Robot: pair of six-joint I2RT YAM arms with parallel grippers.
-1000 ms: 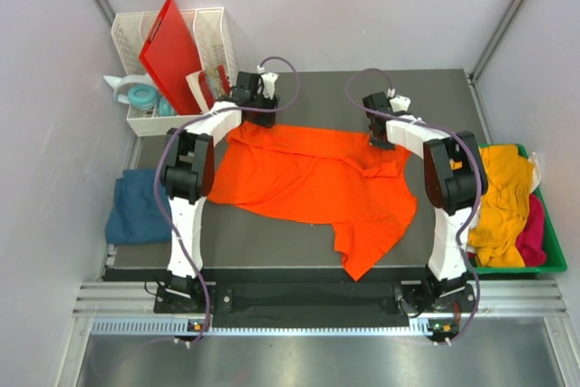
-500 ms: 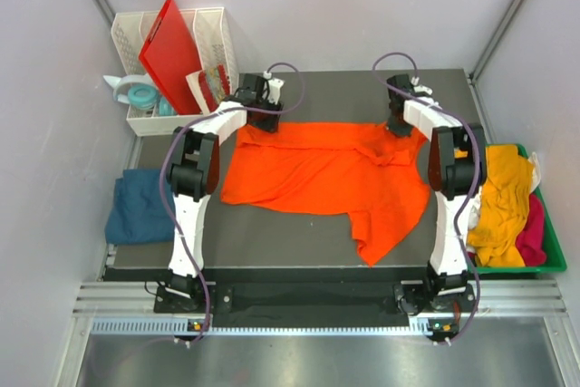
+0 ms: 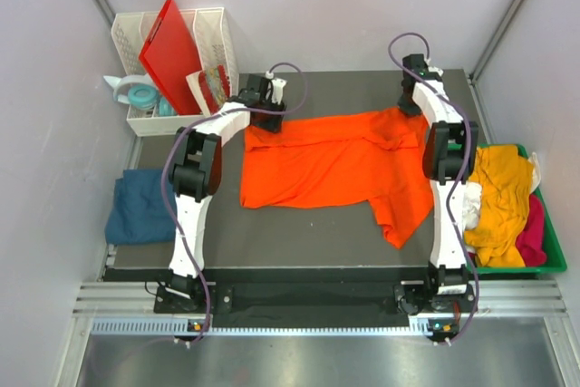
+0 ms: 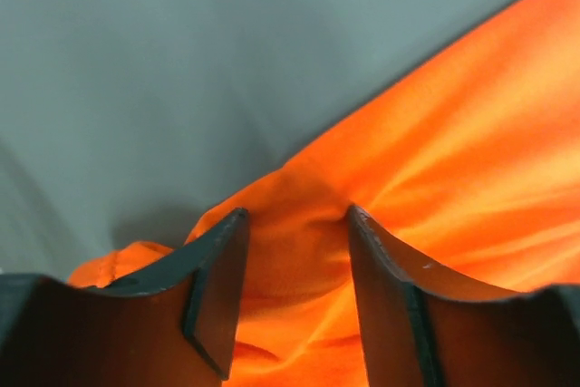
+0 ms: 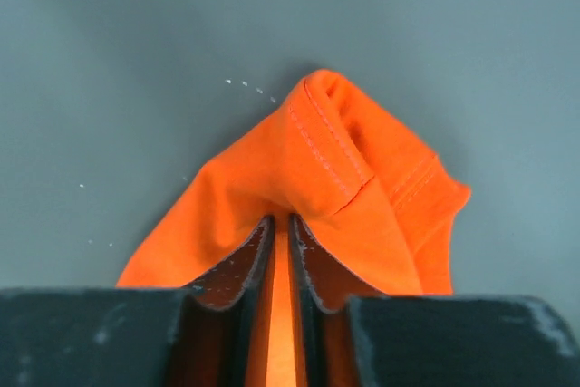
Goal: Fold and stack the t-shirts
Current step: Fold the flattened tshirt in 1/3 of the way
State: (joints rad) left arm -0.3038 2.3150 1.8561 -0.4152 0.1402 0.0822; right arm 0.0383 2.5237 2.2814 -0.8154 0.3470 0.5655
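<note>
The bright orange t-shirt point(image 3: 335, 160) lies spread across the dark table, with one sleeve hanging toward the front right. My left gripper point(image 3: 270, 115) is at the shirt's far left corner. In the left wrist view it point(image 4: 294, 215) stands open, and a hump of the orange cloth point(image 4: 435, 169) rises between its fingers. My right gripper point(image 3: 410, 106) is at the far right corner. It point(image 5: 281, 217) is shut on a hemmed fold of the orange t-shirt point(image 5: 353, 160). A dark teal-blue t-shirt point(image 3: 136, 206) lies folded on the table's left side.
A green bin point(image 3: 544, 265) at the right holds mustard-yellow point(image 3: 498, 197) and pink point(image 3: 533, 233) shirts. At the back left, a white rack point(image 3: 217, 33) holds the red plastic board point(image 3: 177, 52), with a tape roll point(image 3: 142, 97) beside it. Walls enclose three sides.
The right gripper moved toward the back right; the left one barely moved. The orange shirt was dragged right and back, and its upper edge has drawn out straighter.
</note>
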